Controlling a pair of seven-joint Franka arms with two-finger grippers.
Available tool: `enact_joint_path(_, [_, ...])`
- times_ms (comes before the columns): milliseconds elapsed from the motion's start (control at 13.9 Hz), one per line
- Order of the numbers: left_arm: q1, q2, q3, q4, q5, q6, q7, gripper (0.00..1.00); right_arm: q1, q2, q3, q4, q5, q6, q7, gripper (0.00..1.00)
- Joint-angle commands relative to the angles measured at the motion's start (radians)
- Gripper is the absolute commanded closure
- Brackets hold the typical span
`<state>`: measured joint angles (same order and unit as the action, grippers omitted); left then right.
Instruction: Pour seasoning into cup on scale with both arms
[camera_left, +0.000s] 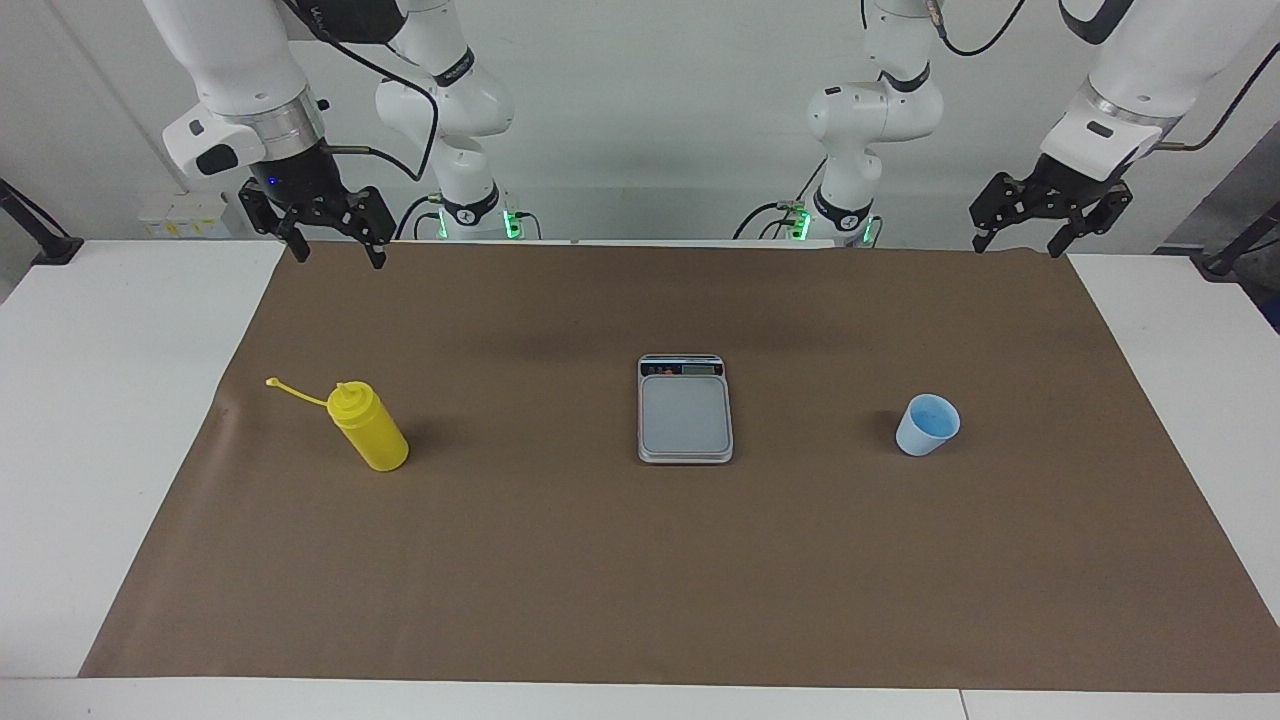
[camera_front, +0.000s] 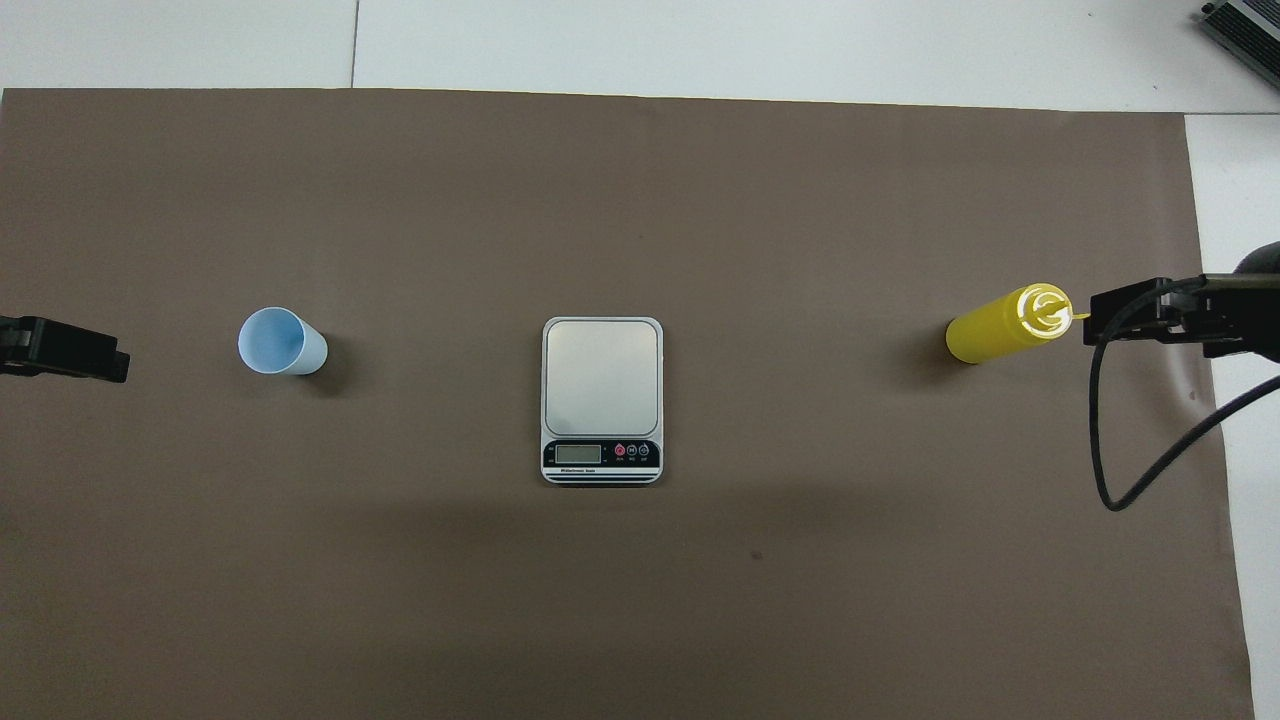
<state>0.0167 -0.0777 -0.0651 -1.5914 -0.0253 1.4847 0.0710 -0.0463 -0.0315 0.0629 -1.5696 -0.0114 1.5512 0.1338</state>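
Note:
The yellow seasoning bottle (camera_left: 370, 428) stands upright on the brown mat toward the right arm's end, its cap strap sticking out sideways; it also shows in the overhead view (camera_front: 1005, 325). The silver-grey scale (camera_left: 685, 408) (camera_front: 602, 398) lies in the middle with nothing on it, its display end nearer the robots. The light-blue cup (camera_left: 927, 425) (camera_front: 281, 341) stands upright on the mat toward the left arm's end. My right gripper (camera_left: 339, 255) (camera_front: 1140, 315) hangs open and empty, high over the mat. My left gripper (camera_left: 1018, 245) (camera_front: 70, 350) hangs open and empty, high over the mat's end.
A brown mat (camera_left: 640, 580) covers most of the white table (camera_left: 100, 400). A black cable (camera_front: 1110, 470) loops down from the right arm. A grey device (camera_front: 1245, 30) sits at the table's corner farthest from the robots, at the right arm's end.

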Motion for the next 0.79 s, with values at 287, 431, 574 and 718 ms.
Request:
enact_joint_path(287, [-0.009, -0.014, 0.002, -0.007, 0.001, -0.001, 0.009, 0.0, -0.015, 0.002, 0.011, 0.006, 0.011, -0.016, 0.006, 0.0])
enact_joint_path(431, [-0.008, -0.014, 0.002, -0.007, 0.001, -0.007, 0.012, 0.0, -0.015, 0.002, 0.011, 0.006, 0.011, -0.016, 0.006, 0.0])
enact_joint_path(574, [-0.008, -0.014, 0.002, -0.01, 0.001, -0.003, 0.004, 0.0, -0.015, 0.002, 0.011, 0.006, 0.011, -0.014, 0.006, 0.0])
enact_joint_path(718, [-0.006, -0.017, 0.002, -0.021, 0.001, -0.001, 0.007, 0.0, -0.015, 0.002, 0.011, 0.006, 0.011, -0.014, 0.006, 0.0])
